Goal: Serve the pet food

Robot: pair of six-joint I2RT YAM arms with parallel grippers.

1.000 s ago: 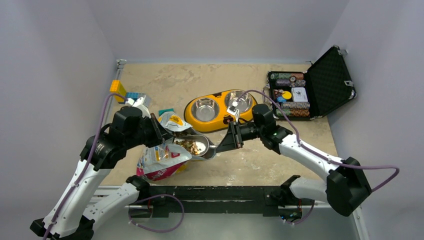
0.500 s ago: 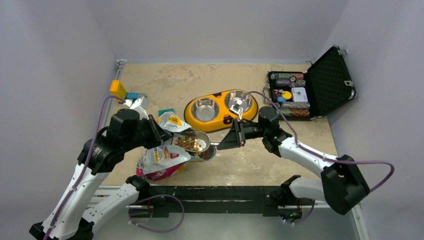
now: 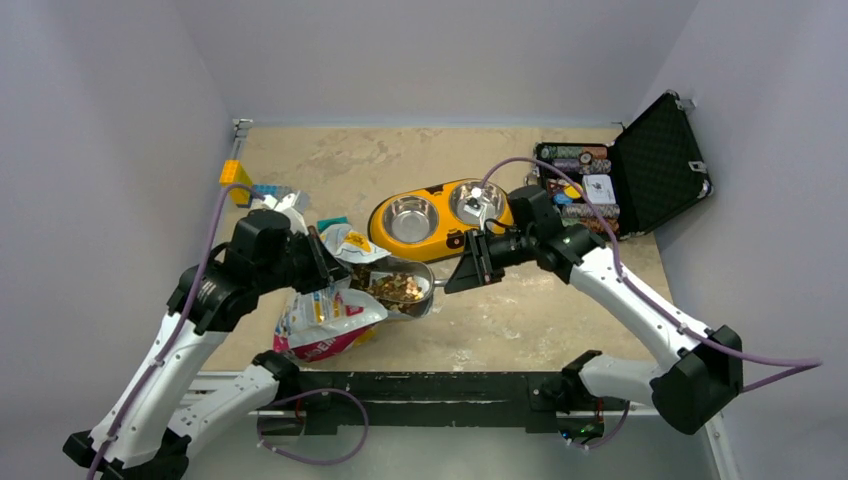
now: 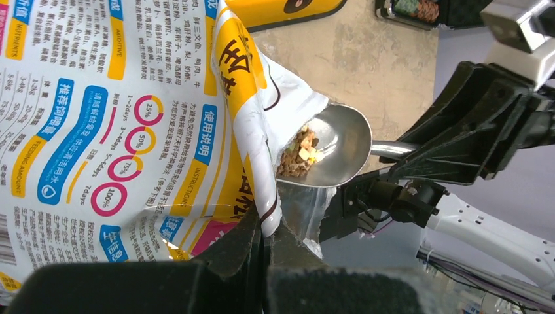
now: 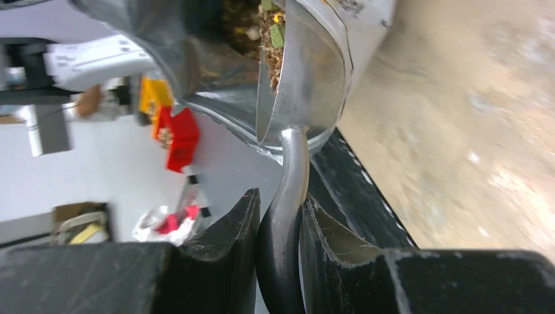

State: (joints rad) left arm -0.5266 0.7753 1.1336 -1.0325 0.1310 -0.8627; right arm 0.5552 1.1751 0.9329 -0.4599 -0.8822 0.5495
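Change: right arm raised, scoop (image 4: 341,136) easing from bag (image 3: 322,322) | right pincer (image 5: 280,204) clamps scoop handle | left pincer (image 4: 267,232) pinches bag lip (holding mouth open) | pet food (image 3: 396,290) heaped in scoop, frame centre

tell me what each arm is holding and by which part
Left jaws: the food bag, pinched at the edge of its open mouth. Right jaws: the metal scoop, gripped by its handle, with kibble in its bowl.
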